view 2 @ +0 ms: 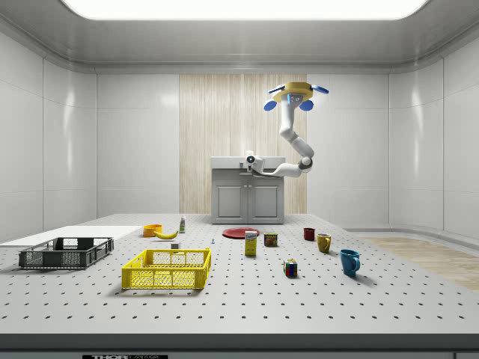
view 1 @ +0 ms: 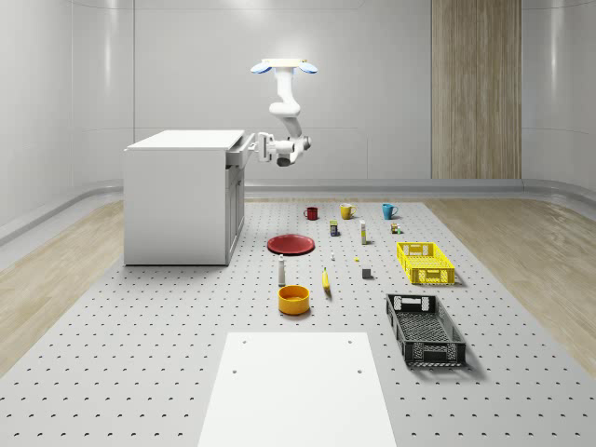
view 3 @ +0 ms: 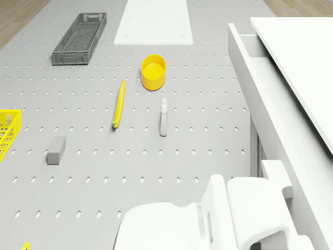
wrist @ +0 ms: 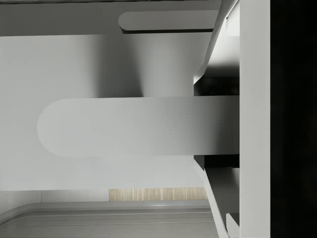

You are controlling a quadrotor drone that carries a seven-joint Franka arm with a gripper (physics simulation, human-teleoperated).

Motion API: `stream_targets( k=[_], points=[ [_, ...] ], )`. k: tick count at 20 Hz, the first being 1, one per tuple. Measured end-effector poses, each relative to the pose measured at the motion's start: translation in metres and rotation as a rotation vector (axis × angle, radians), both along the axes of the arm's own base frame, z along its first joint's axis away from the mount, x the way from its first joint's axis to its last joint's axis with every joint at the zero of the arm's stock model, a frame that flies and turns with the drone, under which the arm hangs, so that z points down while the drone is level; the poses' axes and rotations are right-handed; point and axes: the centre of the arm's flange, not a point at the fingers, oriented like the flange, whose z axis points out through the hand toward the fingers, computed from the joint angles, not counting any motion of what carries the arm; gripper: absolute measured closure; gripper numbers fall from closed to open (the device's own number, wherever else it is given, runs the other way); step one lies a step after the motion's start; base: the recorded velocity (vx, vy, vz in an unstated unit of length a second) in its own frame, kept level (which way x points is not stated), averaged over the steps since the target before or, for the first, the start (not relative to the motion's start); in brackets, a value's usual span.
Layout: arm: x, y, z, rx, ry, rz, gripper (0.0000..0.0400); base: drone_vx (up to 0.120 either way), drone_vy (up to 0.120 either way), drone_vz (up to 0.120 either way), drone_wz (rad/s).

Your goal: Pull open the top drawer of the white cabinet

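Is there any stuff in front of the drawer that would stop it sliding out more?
Nothing visible blocks it. The top drawer sticks out a little from the white cabinet, with the gripper at its front and only air beyond; the drone hovers above.

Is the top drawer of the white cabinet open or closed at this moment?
Partly open. In the whole-scene view the top drawer juts out from the white cabinet front, with the gripper at it; the drone hovers beside the cabinet.

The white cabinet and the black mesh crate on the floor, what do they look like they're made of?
The white cabinet with the drawer looks like painted wood or laminate board: flat, matte, uniformly white panels with crisp edges, though a render leaves that open. The black mesh crate looks like moulded plastic: its walls and base are a regular open lattice with a thick rim and a dull finish.
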Motion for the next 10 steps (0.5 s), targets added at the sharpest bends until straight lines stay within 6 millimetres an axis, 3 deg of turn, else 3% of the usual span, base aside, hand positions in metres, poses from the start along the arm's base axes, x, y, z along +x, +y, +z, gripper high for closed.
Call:
stream_targets(
  k=[6,7,10],
  points=[
    [0.0,-0.019,0.0,0.0,-0.004,0.0,0.0287,0.0,0.0,0.0,0.0],
    [0.001,-0.021,-0.006,-0.004,-0.04,0.001,0.0238,0.0,0.0,0.0,0.0],
    [0.001,-0.031,-0.003,-0.006,-0.017,0.001,0.0252,0.0,0.0,0.0,0.0]
  ],
)
